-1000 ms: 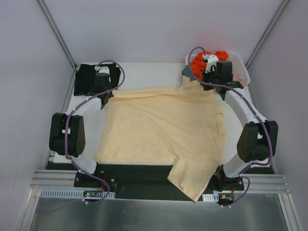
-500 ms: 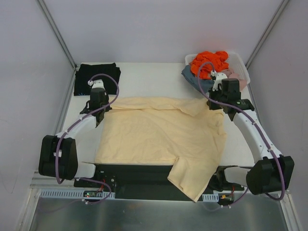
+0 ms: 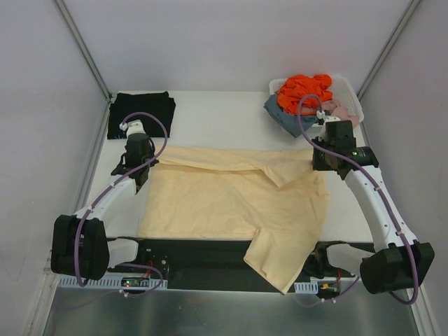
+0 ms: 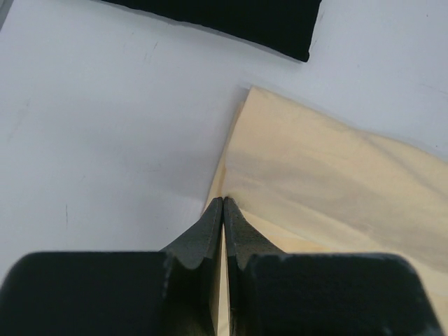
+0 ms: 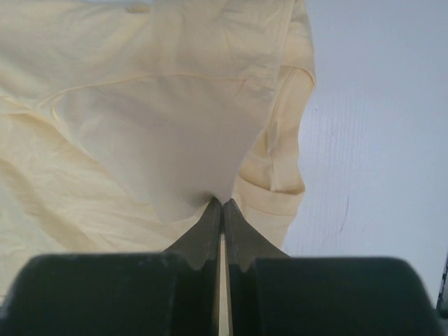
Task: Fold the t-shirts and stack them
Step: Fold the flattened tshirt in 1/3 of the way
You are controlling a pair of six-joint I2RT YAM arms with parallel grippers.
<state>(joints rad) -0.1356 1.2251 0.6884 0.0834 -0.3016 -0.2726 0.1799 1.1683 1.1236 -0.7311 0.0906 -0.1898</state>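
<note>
The cream-yellow t-shirt [image 3: 231, 199] is plain and unpatterned; the black t-shirt [image 3: 140, 112] is solid too; the table [image 3: 224, 119] is white; the basket [image 3: 355, 103] is white; the clothes [image 3: 302, 89] in it are bright orange, grey-blue and pale pink.

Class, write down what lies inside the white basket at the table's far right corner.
In the basket: a crumpled orange cloth on top, a grey-blue cloth spilling over its left rim, a pale pink piece. Anything beneath them is covered.
</note>
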